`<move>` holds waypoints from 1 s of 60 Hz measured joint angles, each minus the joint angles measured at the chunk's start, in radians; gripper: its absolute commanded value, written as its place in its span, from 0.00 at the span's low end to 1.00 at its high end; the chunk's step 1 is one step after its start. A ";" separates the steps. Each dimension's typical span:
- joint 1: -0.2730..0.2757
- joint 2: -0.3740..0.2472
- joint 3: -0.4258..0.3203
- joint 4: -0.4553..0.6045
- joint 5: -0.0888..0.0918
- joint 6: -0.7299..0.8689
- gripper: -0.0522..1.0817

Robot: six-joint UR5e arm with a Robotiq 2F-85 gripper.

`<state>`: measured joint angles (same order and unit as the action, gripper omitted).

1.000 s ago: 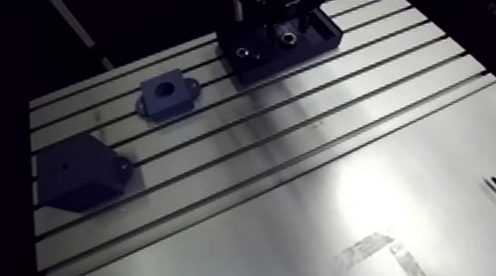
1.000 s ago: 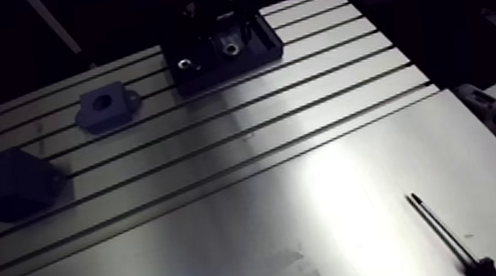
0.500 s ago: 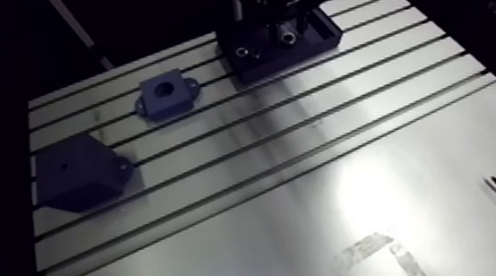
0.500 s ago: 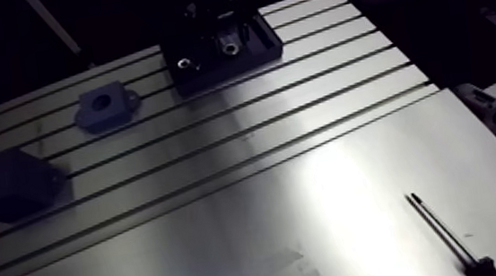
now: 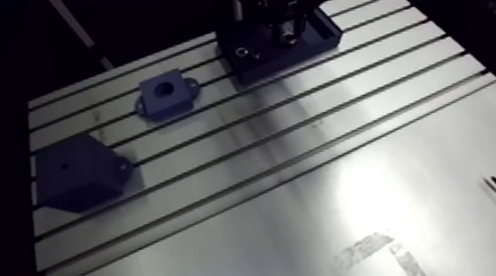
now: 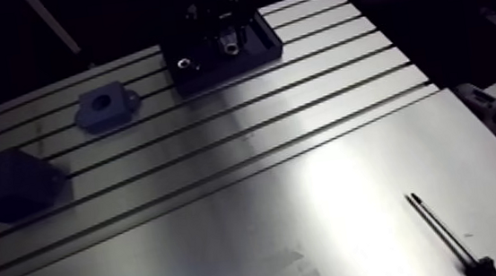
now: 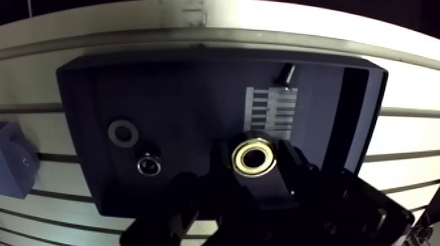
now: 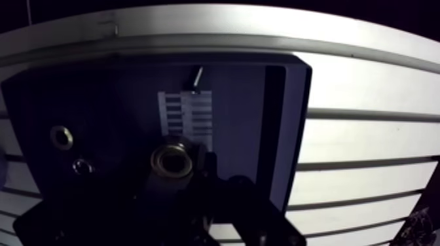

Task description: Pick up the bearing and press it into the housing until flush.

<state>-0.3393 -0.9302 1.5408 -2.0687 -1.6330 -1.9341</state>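
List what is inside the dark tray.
In the dark tray: a brass-coloured bearing at the gripper, a flat ring, a small round dark part beside it, a pale ribbed patch and a short pin. The gripper hides the tray floor beneath it.

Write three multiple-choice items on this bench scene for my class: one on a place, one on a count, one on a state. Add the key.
1. Where is the brass-coloured bearing?
A in the dark tray
B down in a slot
C beside the screwdriver

2. How many dark blocks stand on the table outside the tray?
A one
B two
C four

3. The bore of the flanged housing is:
A empty
B filled by a bearing
C capped

Key:
1. A, the wrist view shows it within the tray's walls.
2. B, the flanged housing and a larger block.
3. A, its hole shows dark and open.
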 measured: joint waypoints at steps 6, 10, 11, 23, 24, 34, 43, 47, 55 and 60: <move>0.000 0.000 0.000 0.000 0.000 0.000 0.51; 0.000 0.000 -0.001 0.000 0.000 -0.001 0.53; 0.000 0.000 -0.001 0.000 0.000 -0.001 0.54; 0.000 -0.001 -0.002 0.000 0.001 -0.002 0.55; 0.000 -0.001 -0.002 0.000 0.001 -0.002 0.55; -0.001 -0.002 -0.003 0.000 0.003 -0.003 0.55; -0.001 -0.007 -0.003 0.001 0.003 -0.004 0.55; -0.001 -0.012 -0.003 0.003 0.003 -0.003 0.55; 0.001 -0.033 -0.002 0.007 0.002 -0.001 0.55; 0.005 -0.053 -0.001 0.012 0.002 0.001 0.55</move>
<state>-0.3347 -0.9837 1.5398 -2.0563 -1.6306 -1.9332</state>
